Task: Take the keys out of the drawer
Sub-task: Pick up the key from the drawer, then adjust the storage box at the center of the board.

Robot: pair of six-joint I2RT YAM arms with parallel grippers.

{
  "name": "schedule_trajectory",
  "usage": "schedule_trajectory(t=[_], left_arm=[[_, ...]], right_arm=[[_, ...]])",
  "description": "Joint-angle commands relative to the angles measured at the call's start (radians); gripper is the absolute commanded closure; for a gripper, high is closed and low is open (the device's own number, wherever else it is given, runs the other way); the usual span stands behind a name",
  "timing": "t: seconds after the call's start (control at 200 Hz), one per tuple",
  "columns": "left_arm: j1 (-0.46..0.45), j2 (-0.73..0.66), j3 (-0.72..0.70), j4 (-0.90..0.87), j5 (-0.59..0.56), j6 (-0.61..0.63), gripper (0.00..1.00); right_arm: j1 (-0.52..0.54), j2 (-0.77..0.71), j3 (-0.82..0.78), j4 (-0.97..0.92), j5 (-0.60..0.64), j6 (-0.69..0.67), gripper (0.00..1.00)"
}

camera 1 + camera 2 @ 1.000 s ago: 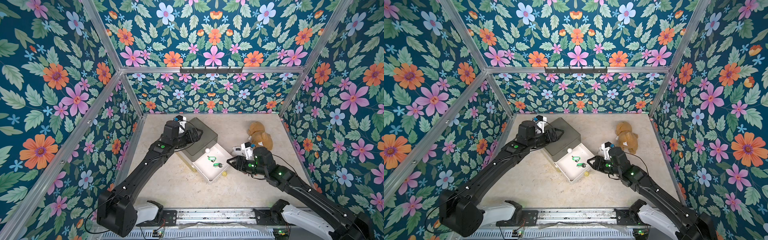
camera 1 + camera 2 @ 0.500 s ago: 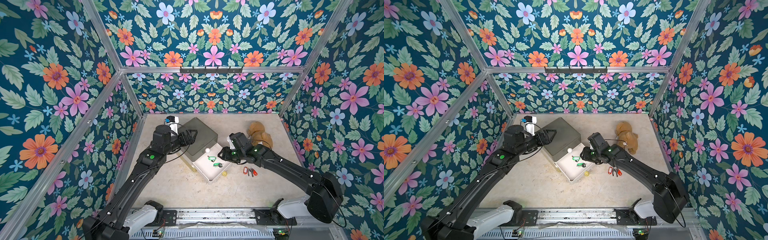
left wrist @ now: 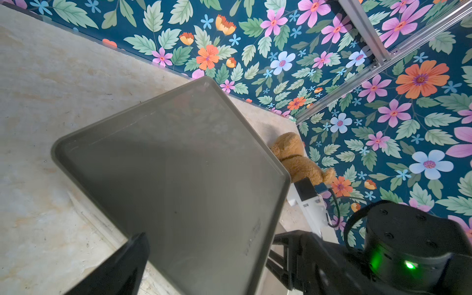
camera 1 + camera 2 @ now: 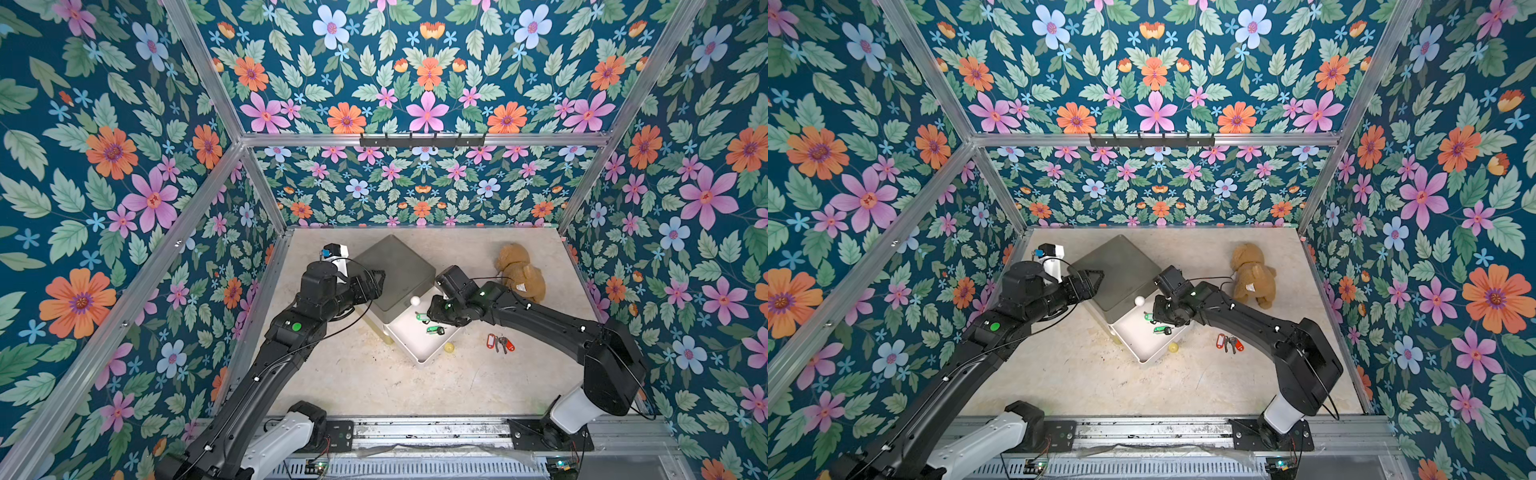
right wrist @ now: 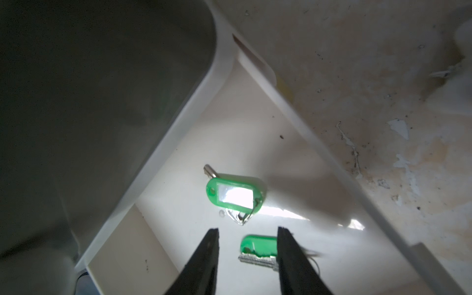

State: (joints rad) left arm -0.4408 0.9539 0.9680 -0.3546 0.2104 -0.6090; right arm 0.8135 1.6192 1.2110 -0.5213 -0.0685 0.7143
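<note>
The white drawer stands pulled out from a grey-topped cabinet. Two green-tagged keys lie in it: one nearer the cabinet, another beside it. My right gripper hangs low over the drawer, open, its fingertips on either side of the second green key. Two red-tagged keys lie on the table right of the drawer. My left gripper is open, its fingers straddling the cabinet's left corner.
A brown teddy bear lies at the back right. A small yellow ball sits by the drawer's right side, and a white knob sits at the cabinet's front edge. Floral walls enclose the table on three sides.
My right gripper went from the table right of the drawer, where the red keys now lie, to over the drawer; its jaws have narrowed. The left arm drew back slightly.
</note>
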Motion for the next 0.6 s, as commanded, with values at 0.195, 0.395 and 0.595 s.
schedule_trajectory(t=[0.195,0.395,0.595], left_arm=[[0.000,-0.020,-0.007,-0.015,-0.026,0.012,0.01],[0.001,-0.033,-0.015,-0.027,-0.037,0.018,0.01],[0.001,-0.044,-0.017,-0.038,-0.049,0.023,0.01]], right_arm=[[0.010,0.062,0.030,-0.017,0.038,0.010,0.62],[0.018,0.093,0.050,-0.019,0.047,0.010,0.65],[0.020,0.109,0.063,-0.025,0.056,0.008,0.70]])
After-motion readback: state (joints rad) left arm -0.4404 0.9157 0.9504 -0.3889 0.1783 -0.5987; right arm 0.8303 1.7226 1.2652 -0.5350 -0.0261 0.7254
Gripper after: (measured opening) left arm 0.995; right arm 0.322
